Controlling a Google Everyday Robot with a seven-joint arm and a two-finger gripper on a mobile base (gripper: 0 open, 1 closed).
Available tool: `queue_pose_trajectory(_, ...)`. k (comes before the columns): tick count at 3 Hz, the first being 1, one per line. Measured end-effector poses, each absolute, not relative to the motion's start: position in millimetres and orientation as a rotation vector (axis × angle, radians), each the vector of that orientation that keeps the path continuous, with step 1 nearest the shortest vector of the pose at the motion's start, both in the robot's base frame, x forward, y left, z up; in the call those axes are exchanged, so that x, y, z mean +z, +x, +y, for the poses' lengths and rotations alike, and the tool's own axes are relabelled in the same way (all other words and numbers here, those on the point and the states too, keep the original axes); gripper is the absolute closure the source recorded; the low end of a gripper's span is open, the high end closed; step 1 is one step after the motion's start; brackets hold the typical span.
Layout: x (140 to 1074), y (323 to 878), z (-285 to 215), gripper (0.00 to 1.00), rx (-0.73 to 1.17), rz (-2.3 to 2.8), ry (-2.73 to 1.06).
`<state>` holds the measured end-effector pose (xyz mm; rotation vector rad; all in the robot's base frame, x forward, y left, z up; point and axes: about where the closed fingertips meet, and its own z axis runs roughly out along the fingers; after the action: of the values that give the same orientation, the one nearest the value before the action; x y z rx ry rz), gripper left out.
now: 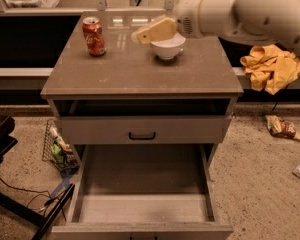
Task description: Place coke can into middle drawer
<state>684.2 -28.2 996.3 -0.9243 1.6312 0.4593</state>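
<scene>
The coke can is seen standing upright at the back left of the tabletop, well apart from the middle drawer, which is pulled out below. The end effector is held above the tabletop, between the coke can and the white bowl, overlapping the bowl's rim in this view and pointed toward the can. Whether its fingers are apart or together cannot be told.

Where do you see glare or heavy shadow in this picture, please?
In the camera view, glare streaks the rear of the cabinet top between the coke can and the white bowl, just behind the gripper hovering there; also in the camera view, the middle drawer darkens toward its back.
</scene>
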Motion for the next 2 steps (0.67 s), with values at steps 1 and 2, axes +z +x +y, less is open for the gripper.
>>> queue_pose_trajectory(1,968.5,732.0,29.0,0.0,0.516,1.636,-0.855)
queue_pose_trajectory(2,953.1,764.3,72.3,0.0,0.56,1.623,-0.809)
